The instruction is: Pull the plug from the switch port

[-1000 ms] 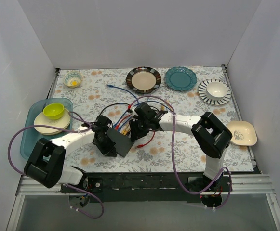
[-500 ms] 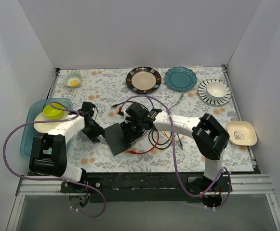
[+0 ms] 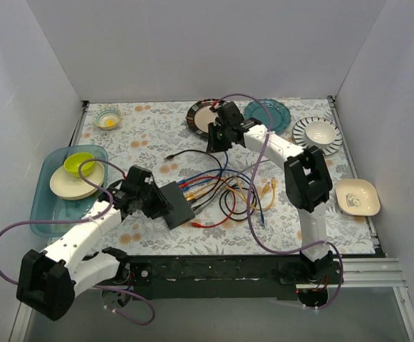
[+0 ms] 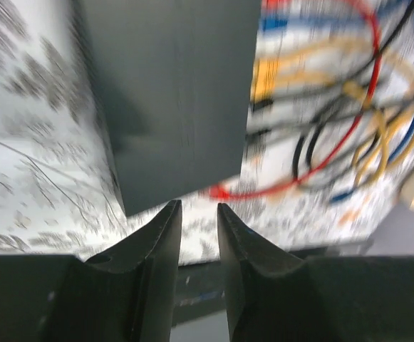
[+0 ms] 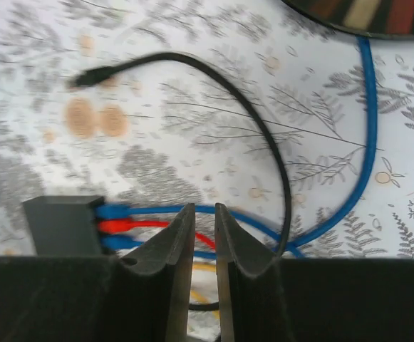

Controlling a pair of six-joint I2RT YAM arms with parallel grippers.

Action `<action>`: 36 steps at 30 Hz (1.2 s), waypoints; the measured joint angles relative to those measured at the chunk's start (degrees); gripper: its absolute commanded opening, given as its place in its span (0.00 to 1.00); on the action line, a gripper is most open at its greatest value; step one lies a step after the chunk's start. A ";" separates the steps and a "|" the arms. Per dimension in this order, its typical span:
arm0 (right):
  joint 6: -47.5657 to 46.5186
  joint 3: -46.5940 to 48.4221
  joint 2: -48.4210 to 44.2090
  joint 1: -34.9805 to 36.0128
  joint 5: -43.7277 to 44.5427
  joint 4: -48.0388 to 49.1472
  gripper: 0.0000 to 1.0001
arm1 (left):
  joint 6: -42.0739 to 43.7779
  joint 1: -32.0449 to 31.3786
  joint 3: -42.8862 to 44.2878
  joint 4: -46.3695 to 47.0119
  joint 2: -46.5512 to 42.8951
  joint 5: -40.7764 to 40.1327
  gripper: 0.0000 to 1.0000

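- Our left claw [image 4: 198, 214] has its fingers drawn narrow with nothing between them. The switch [image 4: 171, 92] lies flat on the table just ahead of its tips, one corner nearest.
- A tangle of coloured cables [image 3: 214, 187] spreads from the switch's far edge.
- Our right claw [image 5: 204, 214] hangs well apart from the switch, beside a striped plate [image 3: 201, 117]. Its fingers are almost together and empty. A loose black cable [image 5: 171, 55] loops beneath it.
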 measured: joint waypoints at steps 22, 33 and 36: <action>-1.25 -23.39 -4.17 -1.27 -2.56 4.35 0.16 | -0.59 -11.19 -4.44 7.87 22.16 15.13 0.22; 0.96 -42.58 -18.86 3.85 -1.33 9.29 0.15 | 3.72 -5.84 7.72 1.31 34.42 15.06 0.24; 2.34 -46.07 -22.05 5.27 -1.70 9.81 0.15 | 4.98 -3.54 13.97 -2.97 38.84 13.09 0.25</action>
